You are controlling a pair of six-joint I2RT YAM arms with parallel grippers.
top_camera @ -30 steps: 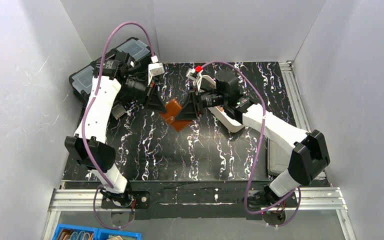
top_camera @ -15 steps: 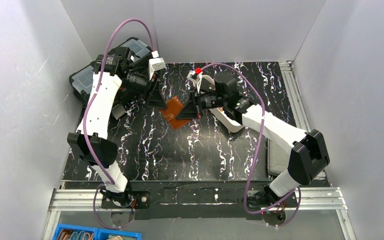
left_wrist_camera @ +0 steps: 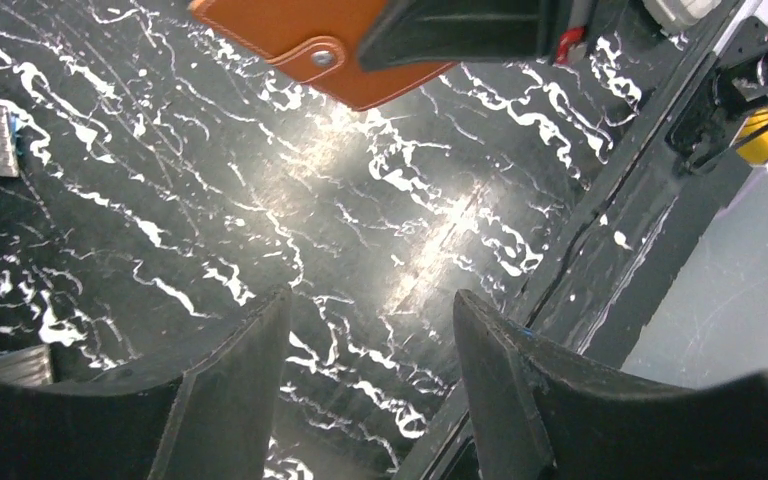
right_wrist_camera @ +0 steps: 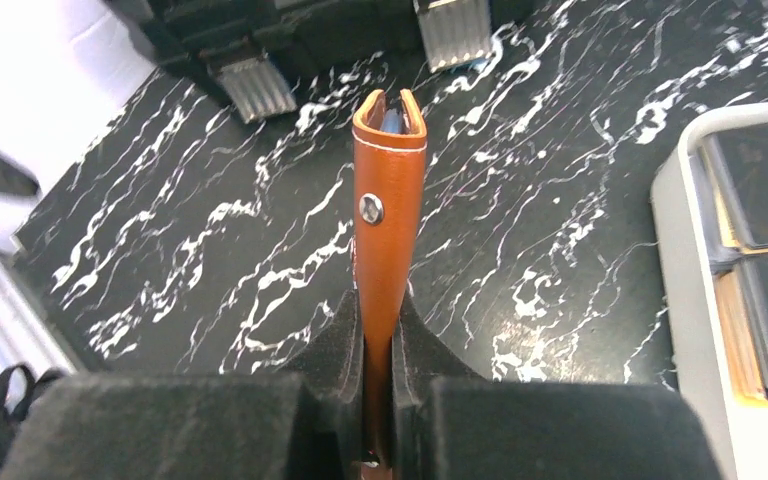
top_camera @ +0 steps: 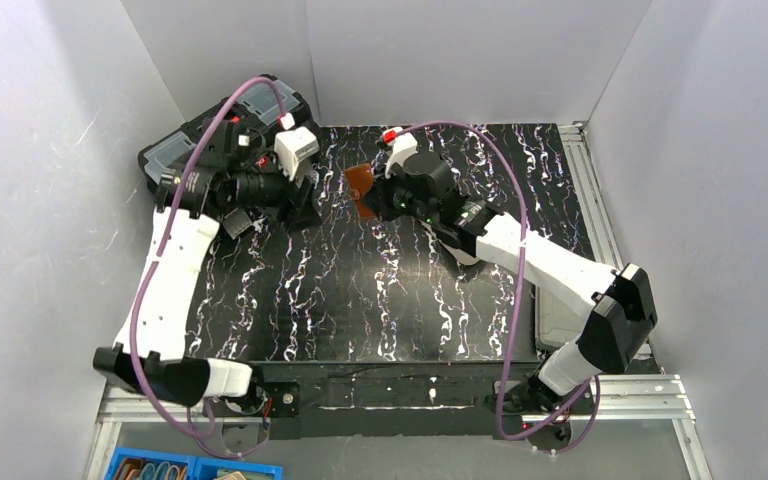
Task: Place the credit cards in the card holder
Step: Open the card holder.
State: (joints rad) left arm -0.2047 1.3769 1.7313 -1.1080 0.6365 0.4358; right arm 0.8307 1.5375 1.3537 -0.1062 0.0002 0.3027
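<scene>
The right gripper (right_wrist_camera: 380,330) is pinching the brown wallet (right_wrist_camera: 388,200) tightly between its 2 fingers. It is holding the wallet edge-on over the black marbled table (top_camera: 360,300), with the snap stud facing the wrist camera and a sliver of blue lining showing at the far end. Seen from above, the wallet is sitting toward the back middle of the table, sticking out to the left of the right gripper. The left gripper (left_wrist_camera: 370,310) is hanging nearby with its fingers spread apart and nothing between them, not touching the wallet, which is showing at the top of its wrist view. The dark cards (right_wrist_camera: 760,180) are lying in the white tray (right_wrist_camera: 675,300) to the right of the wallet. A black toolbox (top_camera: 175,155) is resting in the far left corner.
</scene>
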